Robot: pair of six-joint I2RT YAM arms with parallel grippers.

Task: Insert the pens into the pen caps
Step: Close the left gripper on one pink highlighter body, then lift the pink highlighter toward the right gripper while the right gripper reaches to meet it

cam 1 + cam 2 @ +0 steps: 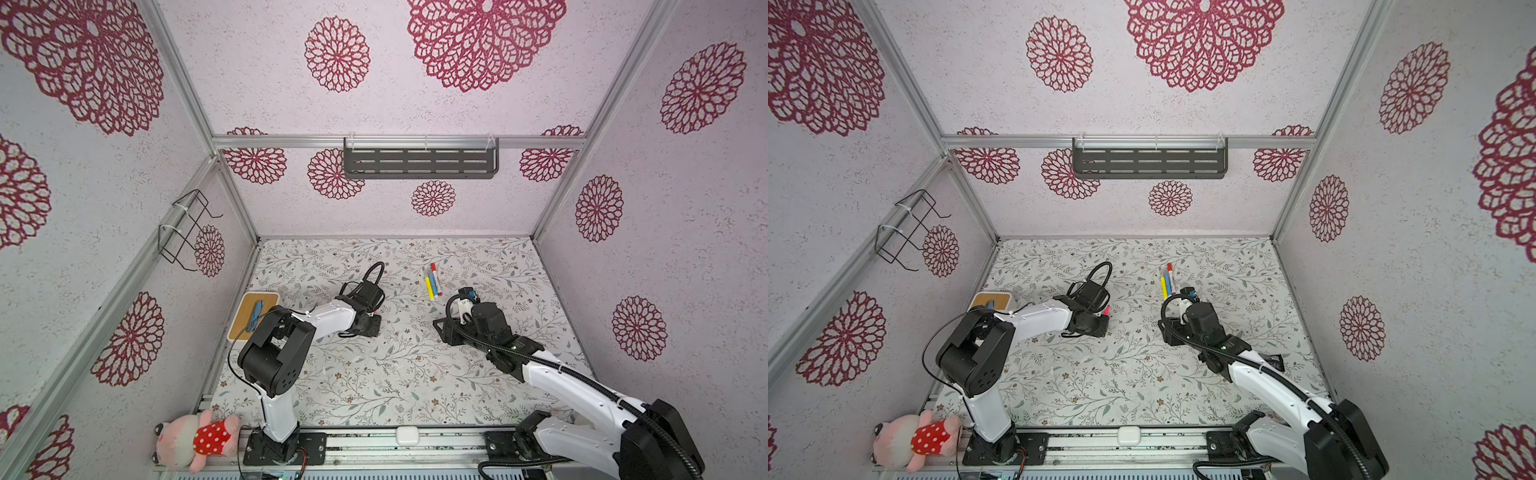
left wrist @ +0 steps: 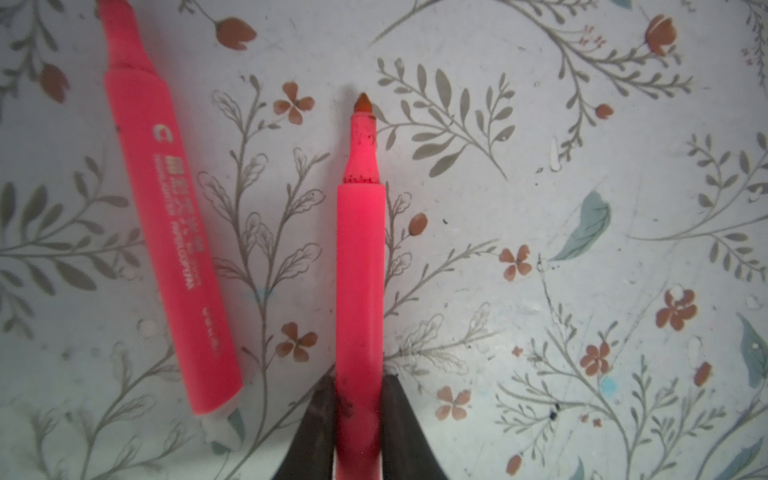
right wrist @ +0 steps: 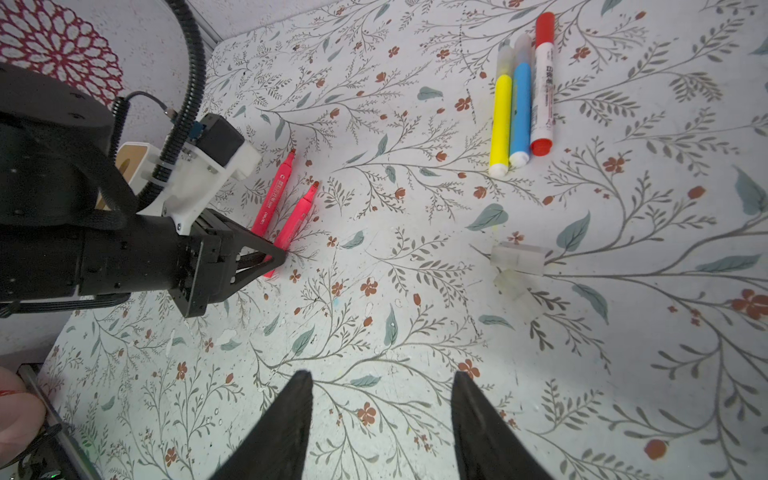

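At the left edge of the table (image 1: 374, 395), a wooden-topped box (image 1: 268, 300) is half hidden behind the left arm. Left of the middle, the left claw (image 2: 359, 382) is clamped on a pink pen (image 2: 359, 270) with its tip bare. The pen's tail is cut off in the wrist view, and in both top views the arm covers all but a sliver. A second pink pen (image 2: 166, 232) lies just beside it, tip out of frame. Toward the far edge, a yellow pen (image 3: 500, 120), a blue pen (image 3: 520, 112) and a white pen (image 3: 542, 95) lie side by side. Nearer, two clear pen caps (image 3: 517, 257) lie touching; whether a third lies against them is too faint to tell. The right claw (image 3: 380, 382) hangs apart and empty.
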